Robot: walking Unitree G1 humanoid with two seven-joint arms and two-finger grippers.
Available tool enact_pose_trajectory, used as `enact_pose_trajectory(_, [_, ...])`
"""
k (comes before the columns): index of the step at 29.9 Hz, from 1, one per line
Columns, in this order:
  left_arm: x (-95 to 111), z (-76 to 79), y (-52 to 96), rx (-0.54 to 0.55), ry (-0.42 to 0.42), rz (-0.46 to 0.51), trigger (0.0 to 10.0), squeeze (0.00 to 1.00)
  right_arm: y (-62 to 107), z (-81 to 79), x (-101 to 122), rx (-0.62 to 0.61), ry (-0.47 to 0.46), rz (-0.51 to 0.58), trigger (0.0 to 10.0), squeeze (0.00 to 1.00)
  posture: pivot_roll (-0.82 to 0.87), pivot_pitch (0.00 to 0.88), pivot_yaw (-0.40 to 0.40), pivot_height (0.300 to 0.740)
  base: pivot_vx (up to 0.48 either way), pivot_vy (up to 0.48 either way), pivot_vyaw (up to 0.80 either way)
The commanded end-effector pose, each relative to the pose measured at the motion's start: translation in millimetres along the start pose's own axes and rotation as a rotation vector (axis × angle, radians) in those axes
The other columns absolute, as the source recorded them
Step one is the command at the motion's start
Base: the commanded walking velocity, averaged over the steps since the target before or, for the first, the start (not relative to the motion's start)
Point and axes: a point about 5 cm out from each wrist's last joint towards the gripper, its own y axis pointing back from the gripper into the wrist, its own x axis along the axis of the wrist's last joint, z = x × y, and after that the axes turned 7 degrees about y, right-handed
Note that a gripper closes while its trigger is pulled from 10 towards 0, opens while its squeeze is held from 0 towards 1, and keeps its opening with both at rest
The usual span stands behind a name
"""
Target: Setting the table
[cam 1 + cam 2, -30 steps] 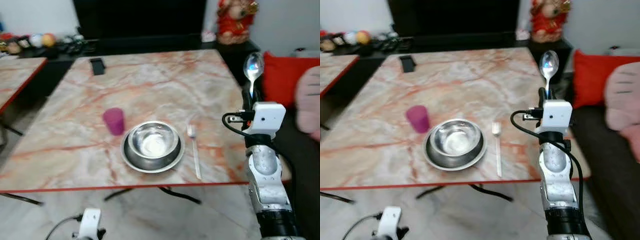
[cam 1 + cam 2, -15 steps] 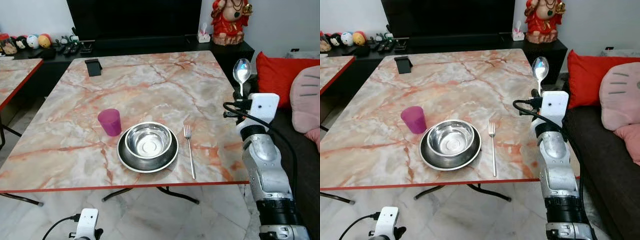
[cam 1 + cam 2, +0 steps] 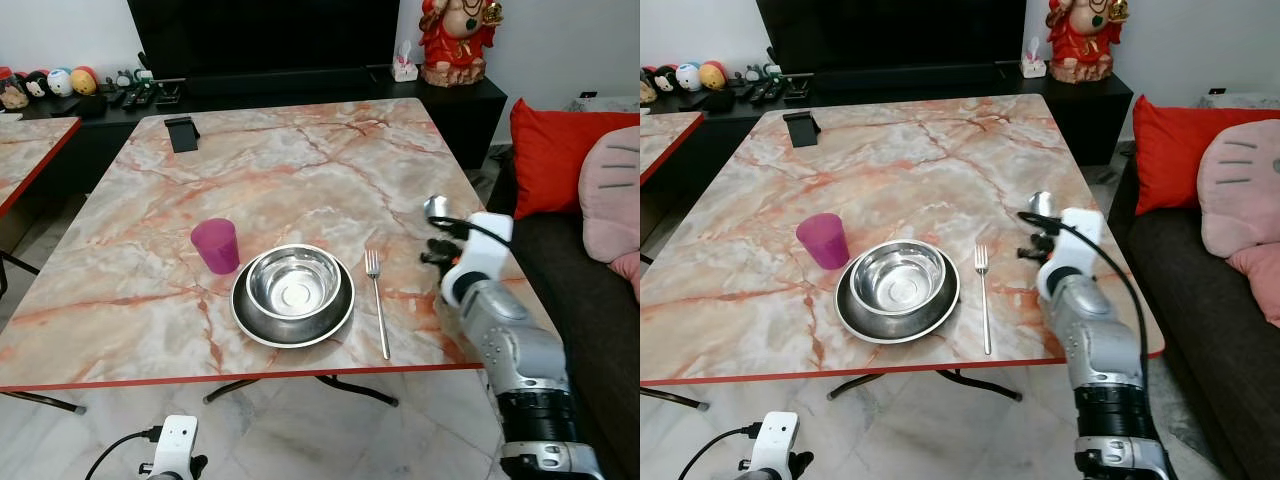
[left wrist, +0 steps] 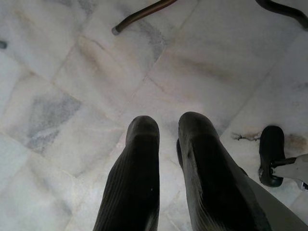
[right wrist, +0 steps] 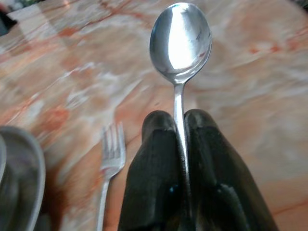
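I can read no brand, label or writing on anything from here. My right gripper [image 5: 179, 144] has its two black fingers [image 5: 153, 159] pinched shut on the spoon [image 5: 180, 41], handle clamped between them, bowl sticking out past the tips. It sits low over the table [image 3: 300, 170], to the right of the fork [image 3: 378, 300] and near the table's right edge. Half a second ago the spoon stood upright, well above the tabletop off that right edge — now the arm has bent inward and the spoon bowl shows just beside the wrist at table level.

The fork lies flat with its tines pointing away from me, just right of the steel bowl [image 3: 294, 283], which rests in a plate [image 3: 290, 325]. A pink cup [image 3: 216, 245] stands upright just left of the bowl. A dark phone stand [image 3: 182, 133] sits at the far left corner. None of these has shifted.

My left gripper [image 4: 166, 139] hangs idle over the marble floor [image 4: 57, 96] — fingers close together, holding nothing. A red cushion [image 3: 555, 150] lies on the sofa to the right.
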Motion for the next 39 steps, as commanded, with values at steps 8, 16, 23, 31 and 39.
enact_pose_trajectory(8, [-1.9,-4.4,0.8,0.009,-0.028,-0.022,10.0,0.00,-1.1,-12.4,-19.4,0.020,0.007,-0.089,10.0,0.00,-0.07,0.000,0.056,0.740,0.000,0.000,0.00])
enact_pose_trajectory(16, [-2.6,-1.5,0.2,0.010,-0.026,-0.025,10.0,0.00,-4.3,-9.2,-32.7,-0.019,0.031,-0.118,10.0,0.00,-0.07,0.000,0.054,0.740,0.000,0.000,0.00])
enact_pose_trajectory(23, [-2.7,-2.4,0.4,0.015,-0.025,-0.026,10.0,0.00,-6.5,-15.9,-34.1,-0.004,0.005,-0.127,10.0,0.00,-0.06,0.000,0.057,0.740,0.000,0.000,0.00])
enact_pose_trajectory(31, [-4.1,-6.7,1.5,0.019,-0.026,-0.028,10.0,0.00,-7.3,-15.7,-31.1,-0.013,0.042,-0.120,10.0,0.00,-0.06,0.000,0.062,0.740,0.000,0.000,0.00])
enact_pose_trajectory(39, [-2.2,-7.5,1.4,0.016,-0.031,-0.024,10.0,0.00,-2.9,-11.3,-38.5,-0.029,0.071,-0.145,10.0,0.00,-0.07,0.000,0.068,0.740,0.000,0.000,0.00])
